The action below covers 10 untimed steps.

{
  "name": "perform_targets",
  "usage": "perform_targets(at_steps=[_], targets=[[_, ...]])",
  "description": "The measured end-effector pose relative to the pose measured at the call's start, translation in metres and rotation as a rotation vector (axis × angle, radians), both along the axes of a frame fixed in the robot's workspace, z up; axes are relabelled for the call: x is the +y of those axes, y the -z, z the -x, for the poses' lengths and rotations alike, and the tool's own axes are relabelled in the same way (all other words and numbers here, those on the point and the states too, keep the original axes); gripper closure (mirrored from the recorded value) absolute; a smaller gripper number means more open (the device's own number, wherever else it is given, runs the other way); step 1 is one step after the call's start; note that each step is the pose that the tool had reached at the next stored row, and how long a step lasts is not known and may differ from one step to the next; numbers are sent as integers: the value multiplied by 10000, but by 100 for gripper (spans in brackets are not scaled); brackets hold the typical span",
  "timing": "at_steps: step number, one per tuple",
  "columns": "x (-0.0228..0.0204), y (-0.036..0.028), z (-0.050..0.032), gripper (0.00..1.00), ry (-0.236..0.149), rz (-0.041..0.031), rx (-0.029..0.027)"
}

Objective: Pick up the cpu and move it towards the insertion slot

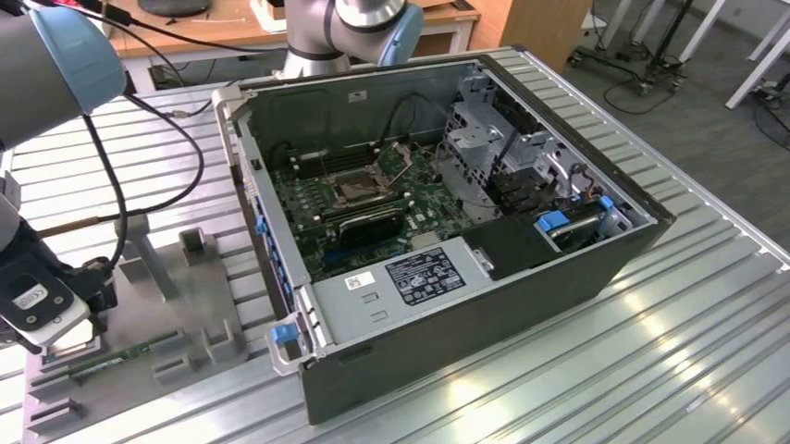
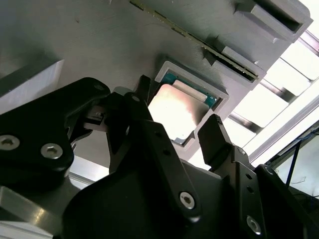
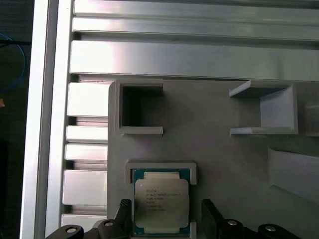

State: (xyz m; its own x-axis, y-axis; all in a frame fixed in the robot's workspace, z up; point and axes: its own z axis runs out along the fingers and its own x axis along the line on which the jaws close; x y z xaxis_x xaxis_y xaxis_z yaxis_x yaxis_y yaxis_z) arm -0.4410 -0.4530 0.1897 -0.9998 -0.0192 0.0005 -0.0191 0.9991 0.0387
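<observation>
Beside the computer case (image 1: 494,305), at the exterior view's left, the end effector (image 1: 62,338) hung low over a gray tray (image 1: 216,296); the socket (image 1: 358,190) sat inside the case. In both wrist views its open fingers (image 2: 214,139) (image 3: 209,215) flanked the chip (image 2: 177,112) (image 3: 161,201), lying flat in the tray's pocket.

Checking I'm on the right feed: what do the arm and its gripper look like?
The arm is a grey tube with pale blue joint caps; black cables hang beside it. Its wrist carries a white and black block. The gripper is matte black, with two jointed, angular fingers held by silver hex-socket screws.
</observation>
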Motion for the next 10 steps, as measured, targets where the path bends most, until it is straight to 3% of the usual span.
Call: perform_targets(at_steps=[10], targets=[[2,29,2,34,23,0,1]])
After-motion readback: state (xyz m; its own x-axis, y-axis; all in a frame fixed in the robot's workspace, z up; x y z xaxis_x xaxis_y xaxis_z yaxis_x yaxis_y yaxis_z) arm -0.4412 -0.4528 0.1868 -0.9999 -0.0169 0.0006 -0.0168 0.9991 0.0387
